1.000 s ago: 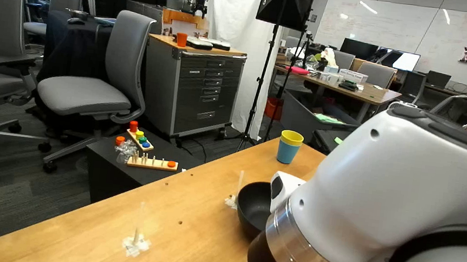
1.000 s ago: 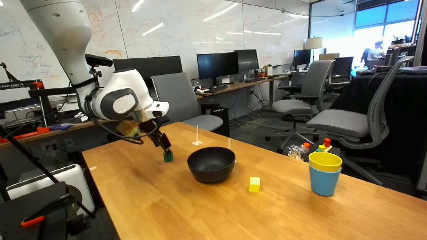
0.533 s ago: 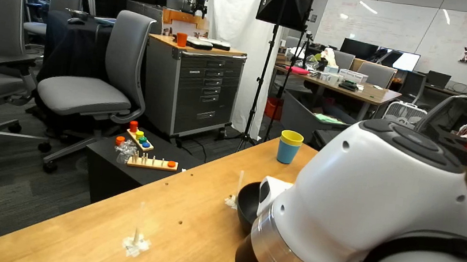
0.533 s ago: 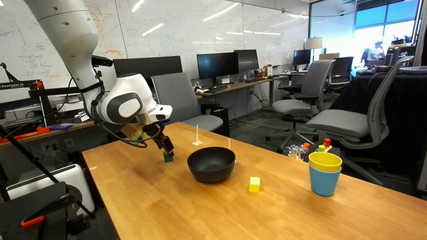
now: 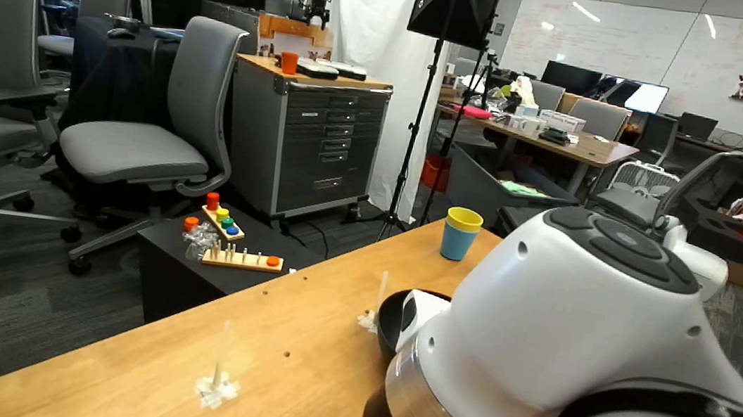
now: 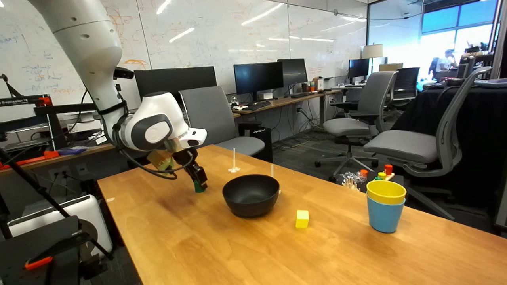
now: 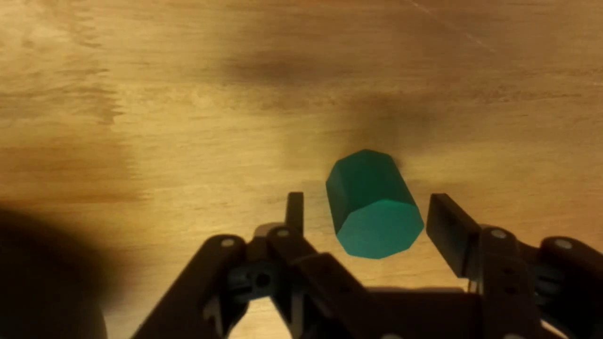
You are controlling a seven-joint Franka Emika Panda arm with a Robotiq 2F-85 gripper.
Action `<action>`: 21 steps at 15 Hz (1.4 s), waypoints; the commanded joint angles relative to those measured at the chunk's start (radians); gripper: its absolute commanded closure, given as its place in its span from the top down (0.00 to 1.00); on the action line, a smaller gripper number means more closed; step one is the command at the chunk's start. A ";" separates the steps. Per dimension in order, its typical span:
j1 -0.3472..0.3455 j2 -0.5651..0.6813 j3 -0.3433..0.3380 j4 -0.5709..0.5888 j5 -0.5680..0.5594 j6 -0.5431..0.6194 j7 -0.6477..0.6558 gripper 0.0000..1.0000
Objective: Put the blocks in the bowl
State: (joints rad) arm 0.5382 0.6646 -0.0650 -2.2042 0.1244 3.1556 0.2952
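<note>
1. Probably light, stiff and sturdy, the green many-sided prism block, perhaps wood (image 7: 375, 205), stands on the brown wooden table (image 7: 202, 150), right of centre in the wrist view; its smooth facets may slip.
2. Opposite facets, below the top, seem the best hold. The black two-fingered gripper (image 7: 365, 203) stands spread, the block between its tips; the right-of-picture tip is nearer, so closing may nudge it left.
3. Against a second ago, in an exterior view the gripper sits lower and farther right; the round black bowl (image 6: 250, 206) and yellow cube block (image 6: 302, 219) lie unmoved.
</note>
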 commanded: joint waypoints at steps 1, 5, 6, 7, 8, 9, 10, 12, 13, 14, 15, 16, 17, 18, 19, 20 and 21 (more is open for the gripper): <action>0.031 0.021 -0.024 0.030 0.011 0.003 0.020 0.38; 0.040 0.019 -0.032 0.031 0.011 -0.004 0.021 0.20; 0.041 0.015 -0.034 0.028 0.013 -0.006 0.023 0.20; 0.046 0.009 -0.041 0.026 0.013 -0.007 0.026 0.20; 0.048 0.001 -0.046 0.024 0.013 -0.013 0.026 0.20; 0.052 -0.008 -0.054 0.022 0.013 -0.020 0.027 0.20; 0.057 -0.022 -0.066 0.021 0.011 -0.028 0.026 0.20; 0.067 -0.048 -0.095 0.026 0.009 -0.040 0.027 0.20; 0.067 -0.061 -0.104 0.029 0.008 -0.046 0.026 0.20; 0.063 -0.078 -0.110 0.033 0.006 -0.057 0.027 0.20; 0.066 -0.094 -0.125 0.038 0.003 -0.063 0.029 0.20; 0.070 -0.108 -0.140 0.042 -0.002 -0.070 0.033 0.20; 0.078 -0.123 -0.163 0.045 -0.011 -0.082 0.037 0.20; 0.088 -0.137 -0.188 0.049 -0.021 -0.097 0.043 0.20; 0.099 -0.149 -0.217 0.051 -0.035 -0.108 0.049 0.20; 0.114 -0.155 -0.252 0.057 -0.051 -0.121 0.059 0.20; 0.124 -0.161 -0.283 0.061 -0.068 -0.138 0.066 0.20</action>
State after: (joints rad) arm 0.6111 0.5402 -0.2568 -2.1524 0.1151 3.0746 0.3071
